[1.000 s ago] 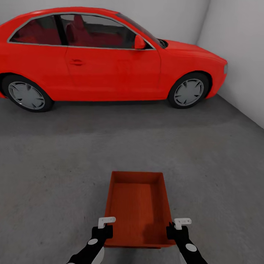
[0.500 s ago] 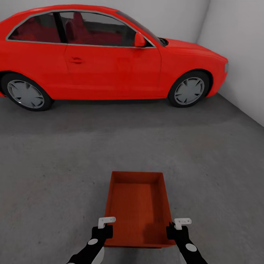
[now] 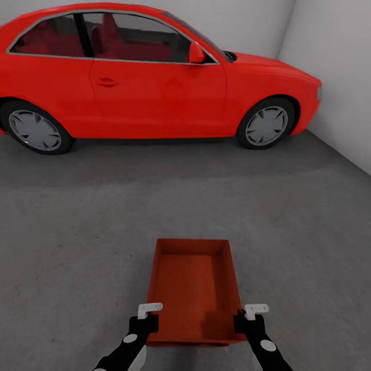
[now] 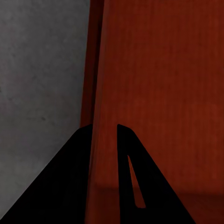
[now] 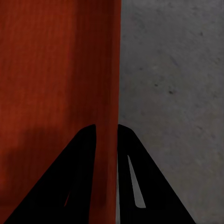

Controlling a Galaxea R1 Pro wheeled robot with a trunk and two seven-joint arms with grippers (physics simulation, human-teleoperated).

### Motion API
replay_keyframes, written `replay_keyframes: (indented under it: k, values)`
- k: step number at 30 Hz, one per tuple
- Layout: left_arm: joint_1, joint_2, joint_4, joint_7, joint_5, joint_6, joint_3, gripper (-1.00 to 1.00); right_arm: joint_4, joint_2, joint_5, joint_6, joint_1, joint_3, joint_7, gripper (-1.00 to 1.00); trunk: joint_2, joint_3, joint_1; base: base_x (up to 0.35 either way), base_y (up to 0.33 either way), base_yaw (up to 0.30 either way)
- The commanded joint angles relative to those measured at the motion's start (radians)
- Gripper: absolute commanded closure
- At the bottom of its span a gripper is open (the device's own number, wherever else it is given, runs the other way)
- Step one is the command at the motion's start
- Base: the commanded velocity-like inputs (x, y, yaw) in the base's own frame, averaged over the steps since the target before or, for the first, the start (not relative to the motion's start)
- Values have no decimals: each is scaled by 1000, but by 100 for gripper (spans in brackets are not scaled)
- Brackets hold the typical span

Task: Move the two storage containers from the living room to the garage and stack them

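One orange-red open-topped storage container point(image 3: 191, 288) is in front of me in the garage, over the dark grey concrete floor point(image 3: 77, 232). Its long axis points toward the car. My left gripper point(image 3: 149, 323) is shut on its left side wall near the near corner, and the left wrist view shows the left gripper point(image 4: 103, 126) with one finger on each side of the wall point(image 4: 95, 70). My right gripper point(image 3: 242, 323) is shut on the right side wall in the same way, as the right gripper point(image 5: 106, 125) shows against the container point(image 5: 56, 70). The box is empty inside.
A red car point(image 3: 154, 93) stands side-on across the far end of the garage. A white-grey wall point(image 3: 335, 62) closes the right side. Bare concrete stretches between the container and the car, and to both sides of the box point(image 5: 172, 70).
The whole picture has shifted slightly, with the car sliding a little up and left, so the camera has moved. Both grippers keep their hold on the container.
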Motion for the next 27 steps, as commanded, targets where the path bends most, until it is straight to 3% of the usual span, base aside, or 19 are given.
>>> replay_keyframes:
  k: [1,27]
  values:
    - [-1,-1,5,5,1,13,10,100,60,1,4,-2,0,19,9,100,0,-1,0,0,0,0]
    - [-1,-1,3,5,2,11,11,100,60,1,4,-2,0,19,7,100,0,-1,0,0,0,0]
